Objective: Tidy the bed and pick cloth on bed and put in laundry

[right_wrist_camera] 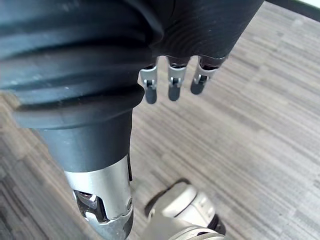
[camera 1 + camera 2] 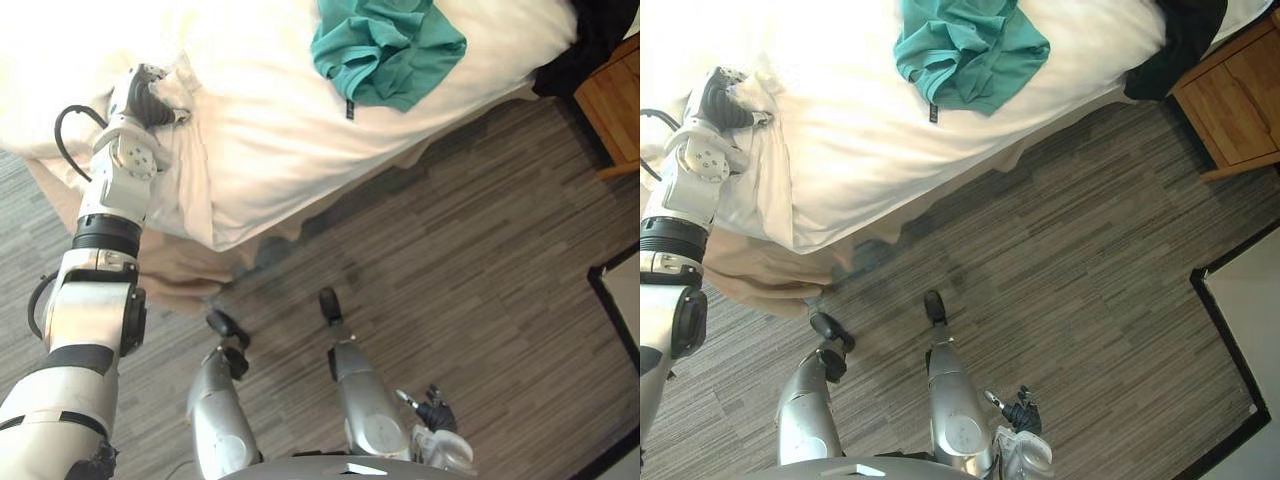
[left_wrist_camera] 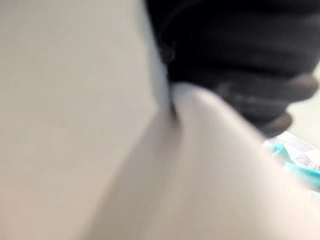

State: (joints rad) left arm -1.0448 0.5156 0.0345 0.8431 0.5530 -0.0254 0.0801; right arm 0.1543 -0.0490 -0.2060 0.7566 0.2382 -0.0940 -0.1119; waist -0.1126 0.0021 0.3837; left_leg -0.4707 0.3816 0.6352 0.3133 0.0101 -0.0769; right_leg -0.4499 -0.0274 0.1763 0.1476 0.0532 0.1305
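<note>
left arm: silver-grey left arm (image 2: 105, 215) stretched forward from the lower left, wrist in line with the forearm | left hand: dark-covered left hand (image 2: 148, 98) at the near left edge of the white-sheeted bed (image 2: 280, 120), partly sunk in its folds | right hand: dark-covered right hand (image 2: 436, 412) hanging low at the robot's side, silver dark-tipped fingers (image 1: 172, 85) straight and slack, holding nothing

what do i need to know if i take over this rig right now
Left hand: on the bunched edge of the white bedding near the bed's corner; its grip cannot be told.
Right hand: open, holding nothing, hanging low over the floor.
Teal cloth: crumpled on the bedding, well apart from both hands.
Done: cloth not yet picked; bedding edge rumpled.
Left: smooth the bedding, pick up the teal cloth, take it to the laundry.
</note>
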